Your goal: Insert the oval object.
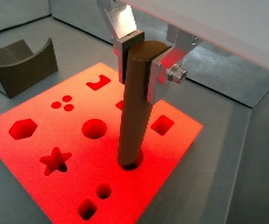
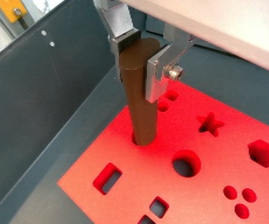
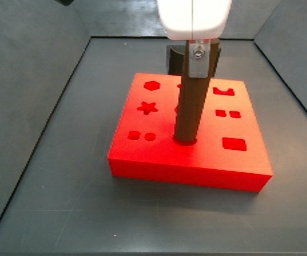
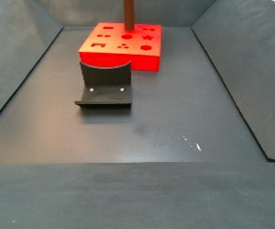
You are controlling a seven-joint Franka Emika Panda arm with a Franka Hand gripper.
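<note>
A dark grey floor (image 4: pixel 140 116) walled in by grey panels, that's the pit I'm working in, and here we go from my own grip outward: my gripper (image 1: pixel 143 54) is closed narrow on the top of the oval object (image 1: pixel 134 105), silver plates and dark pads pressed flat on its two broad sides, which I'd say is what keeps the oval section from twisting out of line with its hole. One finger (image 2: pixel 157 70) shows clearly pressed on the peg's flank in a wrist view. The peg hangs upright, held high so its long brown body stays clear below me, and its lower end sits at or just inside an opening in the red block (image 3: pixel 191 160) — both wrist views show the foot meeting the red surface, though how deep it has gone I cannot tell. In a side view the peg (image 3: pixel 191 105) stands straight over the middle hole of an outer row on the block, among star, round and square cut-outs. Further out, the dark curved holder (image 4: pixel 105 85) rests on the floor just in front of the block, empty. I judge the insertion begun, a straight downward push left to do.
</note>
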